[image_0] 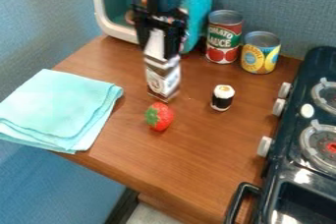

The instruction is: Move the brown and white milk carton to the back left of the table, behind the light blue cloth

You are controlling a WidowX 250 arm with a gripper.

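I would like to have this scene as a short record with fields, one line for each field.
gripper: around upper part of brown-and-white carton
in front of carton: strawberry
right of carton: sushi roll
back: teal toy oven, red can, yellow-blue can
left: folded turquoise cloth
right edge: black stove
surface: brown table

Strawberry [160, 116] between folded cloth [59, 110] and stove [308, 154], before cans [242, 46].

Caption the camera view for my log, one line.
Black gripper holding a small carton at a wooden counter, near a strawberry, a sushi roll, two cans and a folded cloth.
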